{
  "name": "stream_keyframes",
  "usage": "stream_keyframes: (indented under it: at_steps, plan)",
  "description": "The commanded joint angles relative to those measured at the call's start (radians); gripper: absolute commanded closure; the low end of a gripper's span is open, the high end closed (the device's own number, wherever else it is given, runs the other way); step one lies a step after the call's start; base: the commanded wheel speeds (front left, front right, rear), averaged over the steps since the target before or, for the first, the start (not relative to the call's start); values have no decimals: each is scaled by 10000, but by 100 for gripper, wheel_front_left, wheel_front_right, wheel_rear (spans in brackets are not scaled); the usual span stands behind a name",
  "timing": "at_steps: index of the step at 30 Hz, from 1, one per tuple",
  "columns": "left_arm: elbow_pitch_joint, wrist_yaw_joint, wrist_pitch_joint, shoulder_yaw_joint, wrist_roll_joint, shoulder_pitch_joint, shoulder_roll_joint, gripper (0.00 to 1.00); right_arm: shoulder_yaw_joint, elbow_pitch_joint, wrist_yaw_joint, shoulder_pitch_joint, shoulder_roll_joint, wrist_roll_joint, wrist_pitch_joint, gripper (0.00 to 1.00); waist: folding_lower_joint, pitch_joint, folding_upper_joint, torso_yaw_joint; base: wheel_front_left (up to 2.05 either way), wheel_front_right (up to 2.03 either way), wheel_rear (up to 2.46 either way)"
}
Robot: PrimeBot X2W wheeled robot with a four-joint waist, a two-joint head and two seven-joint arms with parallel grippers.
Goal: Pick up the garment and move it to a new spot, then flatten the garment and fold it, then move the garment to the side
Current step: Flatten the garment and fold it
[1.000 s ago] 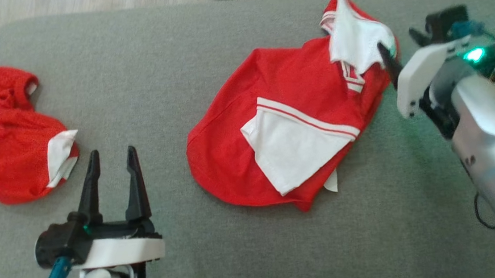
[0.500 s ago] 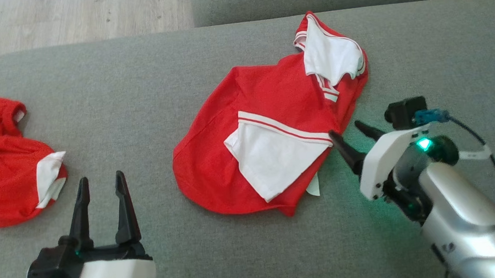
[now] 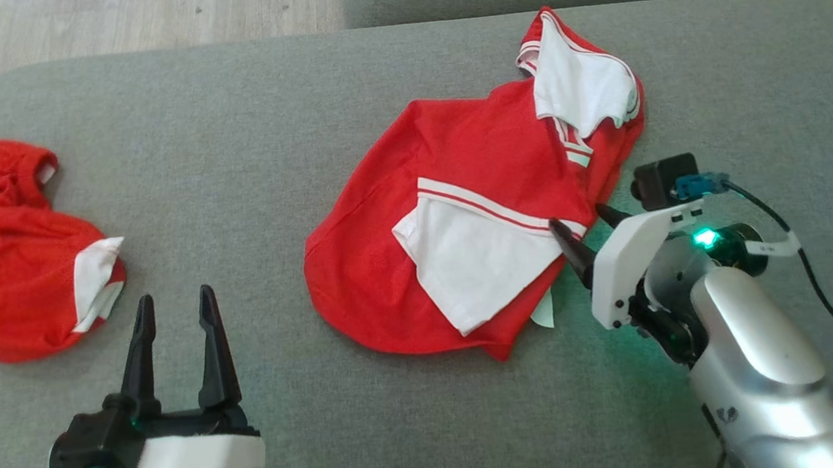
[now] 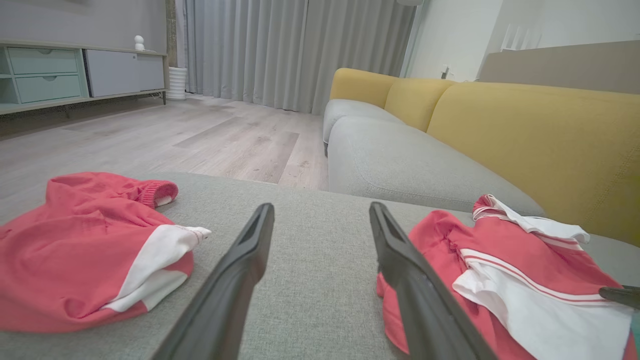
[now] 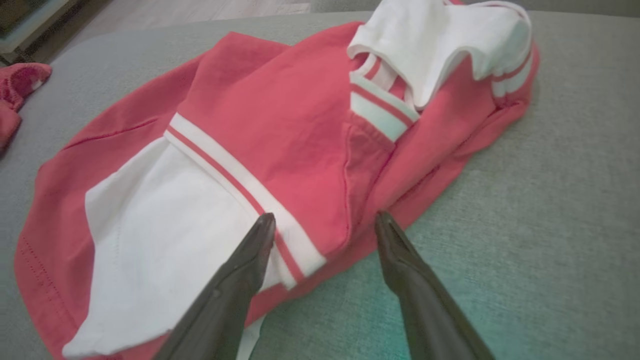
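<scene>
The step in hand appears to be the flattening. The right tool (image 3: 577,217) is at the garment (image 3: 469,146), on its right-hand edge, released with its jaws apart and nothing between them. In the right wrist view one finger hangs over the garment's striped hem (image 5: 280,220) and the other over bare cushion just beside that edge, so the edge sits in the gap. The left tool (image 3: 174,294) is well to the left of the garment, also spread wide and grasping nothing.

The next move probably calls for a short drop onto that edge and a close that pinches fabric rather than sliding off it. The layers are stacked there, so the bite should take only the top, folded-over layer.

The garment lies on the grey cushion (image 3: 264,127), nothing else resting on it. It is red mesh-like cloth, loosely heaped and not flat. A white panel (image 3: 473,274) with red-and-white striping is turned over its near part, and a white flap (image 3: 577,92) is curled up at its far end. A second red garment (image 3: 3,247) lies far to its left.
</scene>
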State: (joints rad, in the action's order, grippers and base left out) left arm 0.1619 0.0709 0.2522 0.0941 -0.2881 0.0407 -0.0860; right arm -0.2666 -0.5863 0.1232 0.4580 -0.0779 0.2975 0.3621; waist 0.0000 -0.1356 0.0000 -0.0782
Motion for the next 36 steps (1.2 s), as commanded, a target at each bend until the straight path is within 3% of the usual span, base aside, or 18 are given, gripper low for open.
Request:
stream_keyframes:
  at_steps: [1, 8, 18, 19, 20, 22, 28, 36]
  plan:
    - [-231, -4, 95, -316, 75, 485, -33, 0, -132, 476, 75, 68, 228, -83, 67, 0, 0, -3, 0, -29, 0, 0, 0]
    - [-213, 15, 95, -336, 74, 531, -6, 0, -419, 627, 75, 255, 273, -24, 457, 0, 0, -32, 0, -62, 0, 0, 0]
    - [-151, 67, 95, -271, 83, 615, 41, 0, -422, -285, 75, 1103, 275, 59, 894, 0, 0, -112, 0, -161, 0, 0, 0]
    - [-140, 73, 95, -256, 85, 629, 48, 0, -418, -407, 75, 1236, 276, 96, 869, 23, 0, -123, 0, -184, 0, 0, 0]
    - [-128, 79, 95, -242, 89, 642, 54, 0, -410, -528, 75, 1364, 276, 96, 821, 57, 0, -129, 0, -207, 0, 0, 0]
    - [-110, 90, 95, -226, 92, 655, 66, 0, -422, -734, 75, 1590, 276, 124, 665, 100, 0, -131, 0, -253, 0, 0, 0]
    - [-31, 107, 95, -276, 100, 603, 71, 0, -734, -981, 75, 1969, 276, 657, 5, 100, 0, 30, 0, -329, 0, 0, 0]
    - [-187, 45, 95, -476, 115, 481, 26, 0, -2605, 844, 75, 3328, 277, 2379, -1454, 100, 0, 201, 0, -104, 0, 0, 0]
